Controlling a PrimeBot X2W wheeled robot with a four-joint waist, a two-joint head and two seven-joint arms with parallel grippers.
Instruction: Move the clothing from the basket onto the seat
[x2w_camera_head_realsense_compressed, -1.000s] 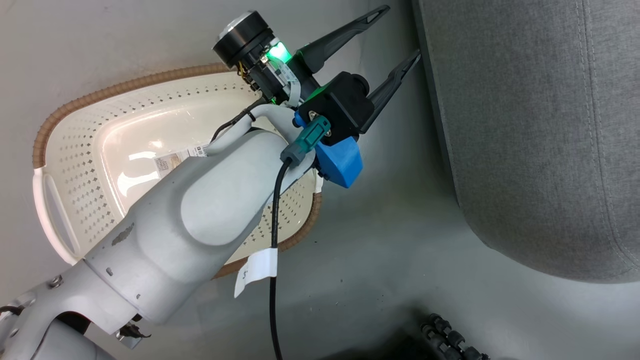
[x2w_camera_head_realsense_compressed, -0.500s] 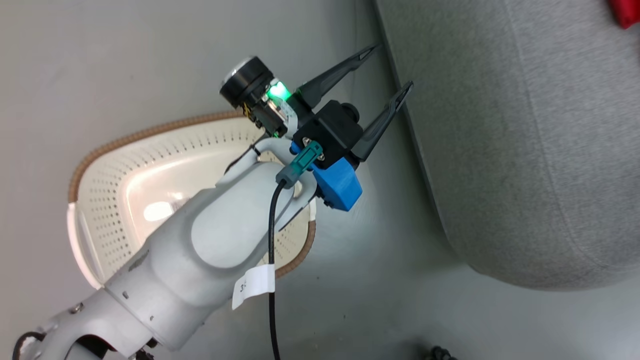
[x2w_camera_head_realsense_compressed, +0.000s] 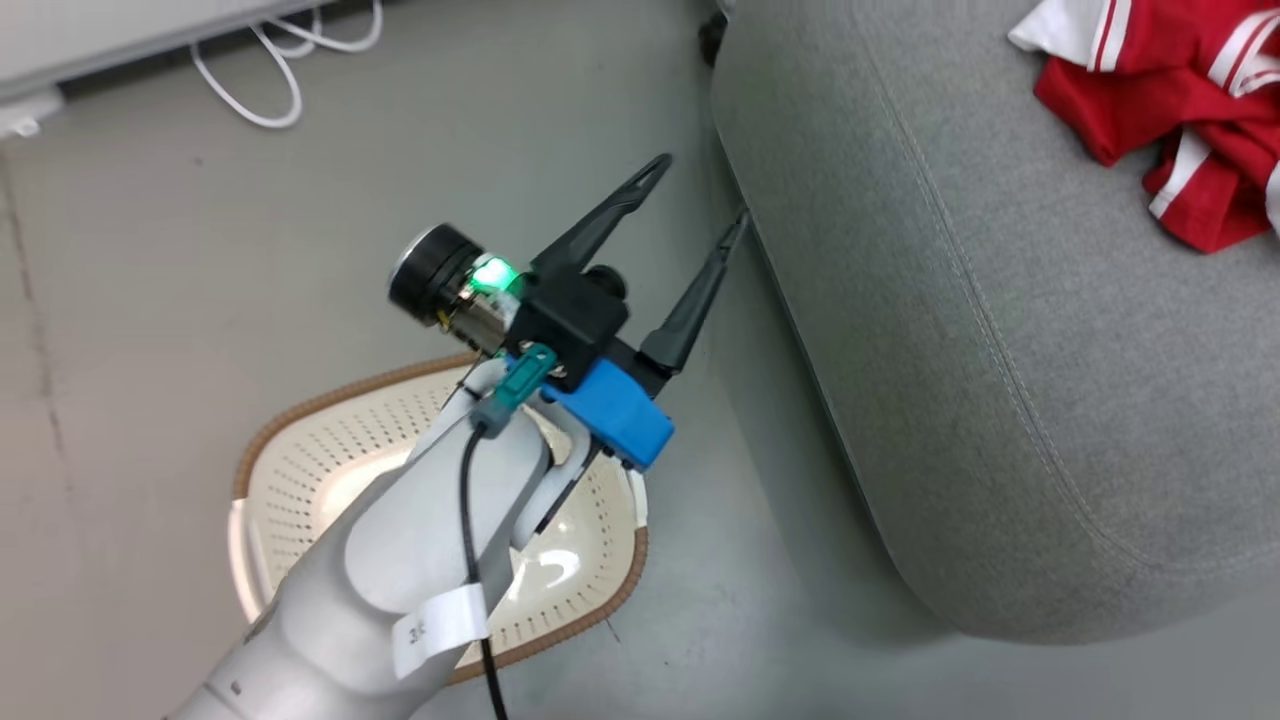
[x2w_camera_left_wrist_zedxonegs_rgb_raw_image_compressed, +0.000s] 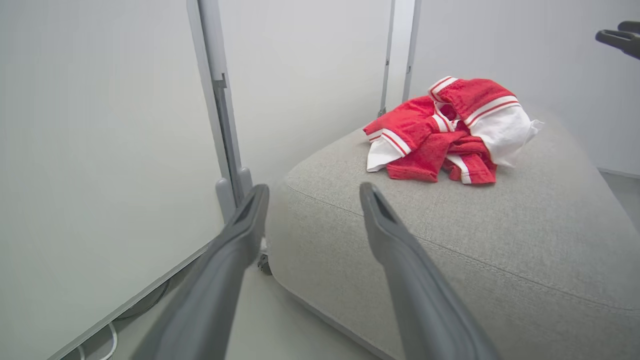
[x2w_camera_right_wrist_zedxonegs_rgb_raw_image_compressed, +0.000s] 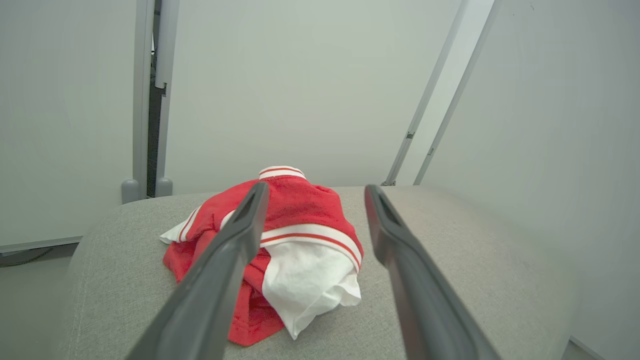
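Clothing (x2w_camera_head_realsense_compressed: 1170, 90) lies heaped on the seat (x2w_camera_head_realsense_compressed: 1000, 350), the basket (x2w_camera_head_realsense_compressed: 330, 450) beside it on the floor (x2w_camera_head_realsense_compressed: 200, 250) near white cables (x2w_camera_head_realsense_compressed: 270, 95); left gripper (x2w_camera_head_realsense_compressed: 701, 188) and right gripper (x2w_camera_right_wrist_zedxonegs_rgb_raw_image_compressed: 315, 189) both show jaws spread.

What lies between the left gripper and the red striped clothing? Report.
Bare light-grey fabric seat, per left wrist view, separates the left gripper from red white-trimmed clothing.

Matt cloth seat (x2w_camera_head_realsense_compressed: 1000, 400), glossy perforated plastic basket (x2w_camera_head_realsense_compressed: 325, 470).

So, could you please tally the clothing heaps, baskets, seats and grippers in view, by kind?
Clothing heap: 1
Basket: 1
Seat: 1
Grippers: 2, the left gripper and the right gripper
Total: 5
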